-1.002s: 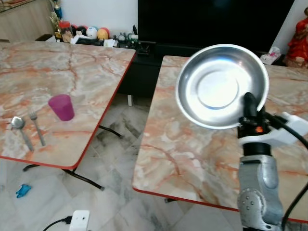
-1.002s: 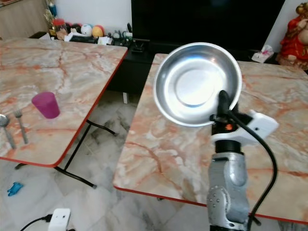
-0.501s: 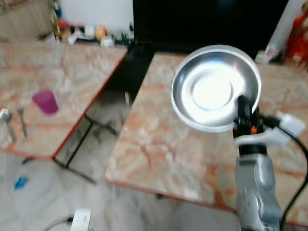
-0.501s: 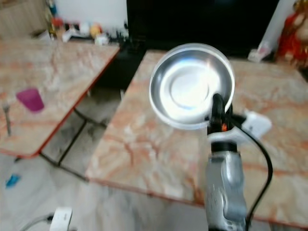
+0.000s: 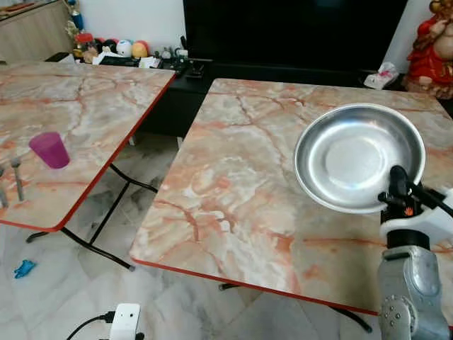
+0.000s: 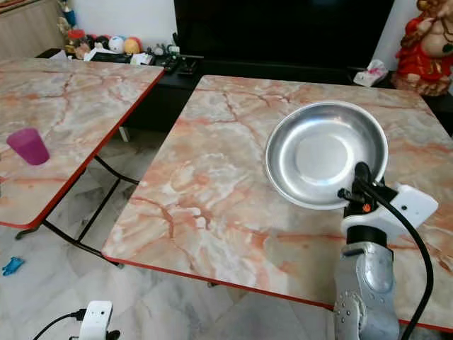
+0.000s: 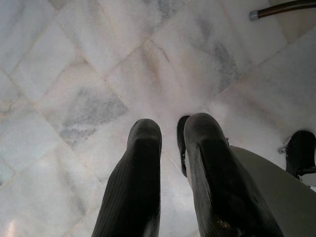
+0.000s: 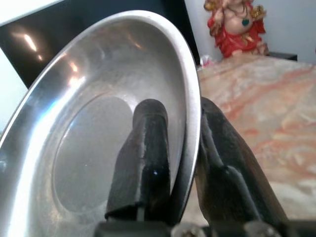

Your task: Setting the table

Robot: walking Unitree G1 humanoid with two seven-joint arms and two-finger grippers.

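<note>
Plate (image 5: 359,156) of shiny metal is what we hold in our right pincer (image 8: 177,163), and it is raised above the right worktop (image 5: 233,191), over the middle part of that worktop. The plate is tilted, with its hollow side turned toward our head camera. In the right wrist view one black finger (image 8: 145,148) lies inside the bowl of the plate and the other lies behind the rim, so the pincer is closed on the rim at the plate's lower edge. The silver right arm (image 6: 364,283) rises from below, near the front edge of this worktop.

On the left worktop (image 5: 85,106) we see a purple cup (image 5: 49,149) that stands upright near the front edge. Just beside it, at the far left of the view, lies a fork (image 5: 16,177), also close to the front edge.

Our left pincer (image 7: 170,143) hangs over the pale tiled floor (image 7: 74,74); its two fingers are close together, with only a narrow gap, and nothing is between them.

Behind the right worktop's far right corner stands a red statue (image 5: 432,46). On the floor near the left worktop's legs lies a small blue thing (image 5: 24,268), and a white plug block (image 5: 125,320) lies nearer to us.
</note>
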